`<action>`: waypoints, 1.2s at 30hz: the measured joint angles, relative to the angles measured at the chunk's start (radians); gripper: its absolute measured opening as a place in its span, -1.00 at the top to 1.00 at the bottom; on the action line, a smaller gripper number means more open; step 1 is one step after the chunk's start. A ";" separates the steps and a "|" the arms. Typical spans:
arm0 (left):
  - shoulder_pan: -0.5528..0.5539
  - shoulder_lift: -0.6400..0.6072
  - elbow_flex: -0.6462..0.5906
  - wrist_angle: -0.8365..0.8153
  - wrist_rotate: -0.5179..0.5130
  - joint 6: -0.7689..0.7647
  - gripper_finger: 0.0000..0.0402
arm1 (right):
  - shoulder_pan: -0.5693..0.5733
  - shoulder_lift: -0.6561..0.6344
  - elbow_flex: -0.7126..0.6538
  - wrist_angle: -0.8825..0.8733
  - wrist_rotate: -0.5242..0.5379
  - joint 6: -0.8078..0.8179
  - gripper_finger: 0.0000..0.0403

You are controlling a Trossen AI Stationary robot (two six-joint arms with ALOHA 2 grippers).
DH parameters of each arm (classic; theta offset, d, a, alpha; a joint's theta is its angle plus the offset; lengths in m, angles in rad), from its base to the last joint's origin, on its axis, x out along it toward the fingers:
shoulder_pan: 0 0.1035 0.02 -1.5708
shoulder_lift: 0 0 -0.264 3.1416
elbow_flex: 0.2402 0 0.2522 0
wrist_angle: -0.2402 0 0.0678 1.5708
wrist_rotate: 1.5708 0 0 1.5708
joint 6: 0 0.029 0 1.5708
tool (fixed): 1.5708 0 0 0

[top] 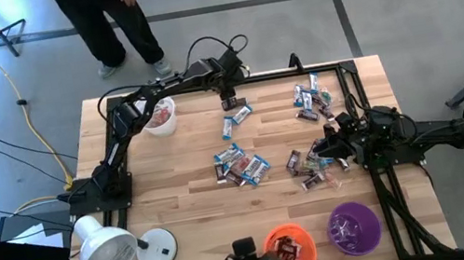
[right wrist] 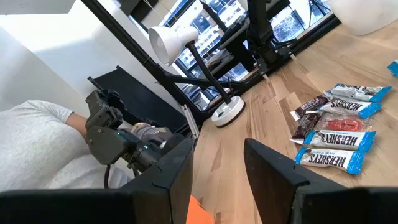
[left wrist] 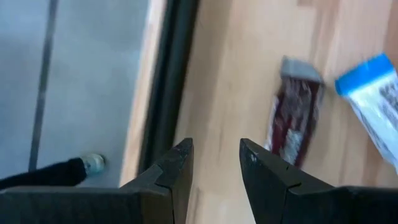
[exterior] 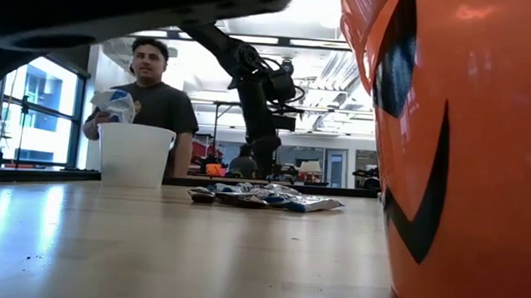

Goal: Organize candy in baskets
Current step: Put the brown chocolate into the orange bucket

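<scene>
Overhead, loose wrapped mini candy bars (top: pixel 242 162) lie scattered from the centre of the pale wooden tabletop (top: pixel 198 211) toward 2 o'clock. The white round basket (top: pixel 160 116) stands at 10 o'clock, the bright orange basket (top: pixel 291 249) and the purple basket (top: pixel 354 227) at 5 to 6 o'clock. In the low view the orange basket is cut off and hides the right side. A person (top: pixel 105 19) beyond the far edge is cropped at the waist. The left end effector (top: pixel 234 101) hangs at 12 o'clock, arm reaching along the far edge, fingers parted and empty beside a dark brown wrapped bar (left wrist: pixel 292 118). The right end effector (top: pixel 325 147) hovers high at 3 o'clock over candy, fingers apart, holding nothing. A white dome-shaded lamp (top: pixel 110 249) sits at 8 o'clock.
</scene>
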 joint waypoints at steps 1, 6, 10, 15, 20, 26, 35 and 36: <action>0.000 0.000 0.000 -0.015 0.000 0.001 0.42 | 0.000 0.000 0.000 0.000 0.000 0.000 0.32; 0.000 0.000 0.000 -0.018 0.000 0.001 0.42 | 0.000 0.000 0.000 0.000 0.000 0.000 0.32; -0.002 0.000 0.000 -0.013 0.000 -0.002 0.42 | 0.000 0.000 0.000 0.000 0.000 0.000 0.32; -0.002 0.000 0.000 -0.021 0.001 -0.029 0.42 | 0.000 0.000 0.000 0.000 0.000 0.000 0.32; 0.000 0.000 0.000 -0.034 0.003 -0.035 0.42 | 0.000 0.000 0.000 0.000 0.000 0.000 0.32; -0.001 0.000 0.000 -0.034 0.003 -0.035 0.42 | 0.000 0.000 0.000 0.000 0.000 0.000 0.32; -0.001 0.000 0.000 -0.035 0.003 -0.035 0.42 | 0.000 0.000 0.000 0.000 0.000 0.000 0.32; -0.001 0.000 0.000 -0.035 0.002 -0.035 0.42 | 0.000 0.000 0.000 0.000 0.000 0.000 0.32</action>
